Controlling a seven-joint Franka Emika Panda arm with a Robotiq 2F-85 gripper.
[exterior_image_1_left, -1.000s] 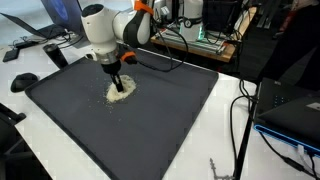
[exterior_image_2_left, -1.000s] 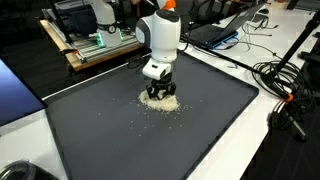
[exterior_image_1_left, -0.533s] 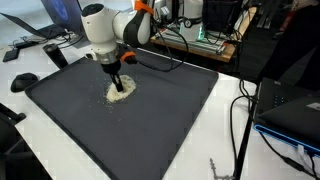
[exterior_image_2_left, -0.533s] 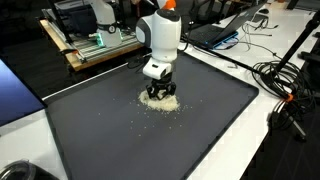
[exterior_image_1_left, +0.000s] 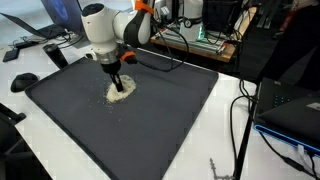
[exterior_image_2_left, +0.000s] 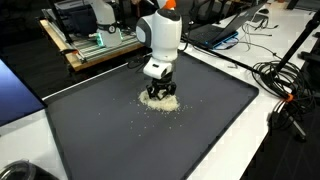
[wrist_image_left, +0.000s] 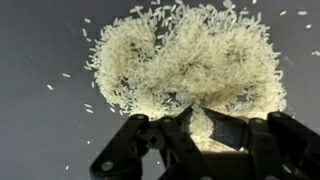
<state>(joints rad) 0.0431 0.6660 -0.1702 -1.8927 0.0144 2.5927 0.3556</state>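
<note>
Nothing moved; pincer (exterior_image_1_left: 118, 85) shut in rice (exterior_image_1_left: 111, 95), dark mat (exterior_image_1_left: 150, 130), desk (exterior_image_1_left: 222, 140) w/ cables (exterior_image_2_left: 280, 72).

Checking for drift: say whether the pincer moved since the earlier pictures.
No. In both exterior views the pincer stays on the same spot of the rice pile, unmoved against the mat's edges.

We see a white table (exterior_image_1_left: 190, 150) w/ a dark mat (exterior_image_1_left: 150, 115) over most of it, tangled cables (exterior_image_2_left: 285, 85) along one table edge, laptop (exterior_image_2_left: 215, 30) & wooden electronics board (exterior_image_2_left: 95, 48) at the far edge, even indoor light
</note>
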